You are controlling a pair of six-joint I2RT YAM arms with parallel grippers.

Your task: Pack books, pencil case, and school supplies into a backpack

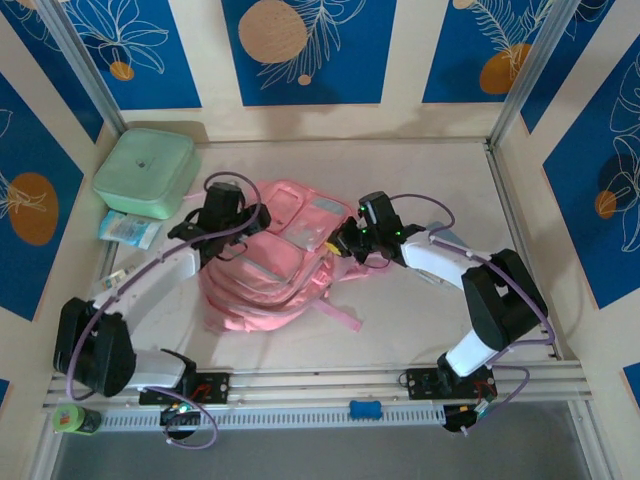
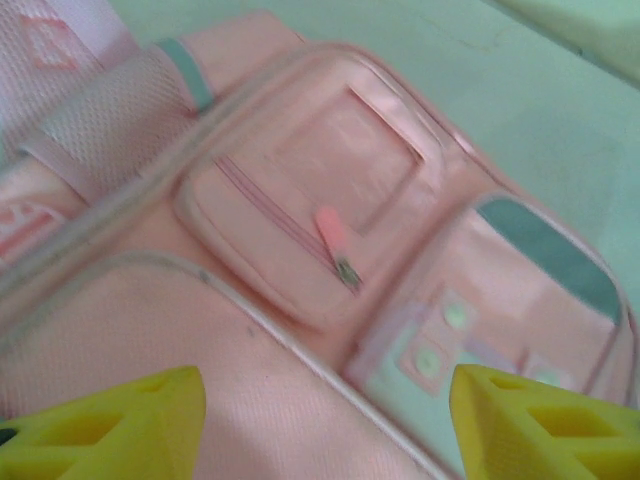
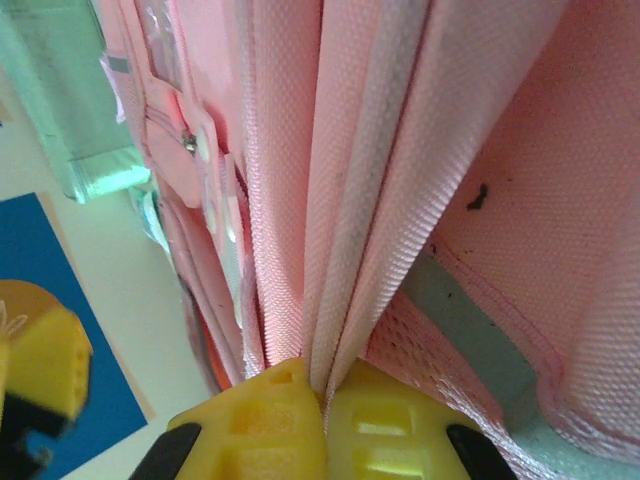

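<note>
Pink woven fabric makes up the soft pink backpack, which lies flat at the middle of the worktop with its front pockets facing up and its loose straps trailing toward the near edge. The left wrist view shows its front closely: piped seams, a small zipped pocket with a rubbery pink zipper pull, a glossy clear plastic pocket trimmed in teal, and a mesh side pocket.

The left pincer hangs over the bag's far left part, its yellow fingers spread apart and grasping nothing. The right pincer is at the bag's right side, clenched on a gathered fold of the pink fabric, which rises in ridged layers from between its yellow fingertips.

A mint-green rounded square box with a smooth lid sits in the far left corner. A pale blue crinkled packet lies just beside it along the left edge. A green roll stands at the near left corner, and a small blue piece sits on the metal rail at the near edge. The worktop is a pale, matte sheet, and the cream walls around it carry blue panels with orange discs and white leaf drawings.
</note>
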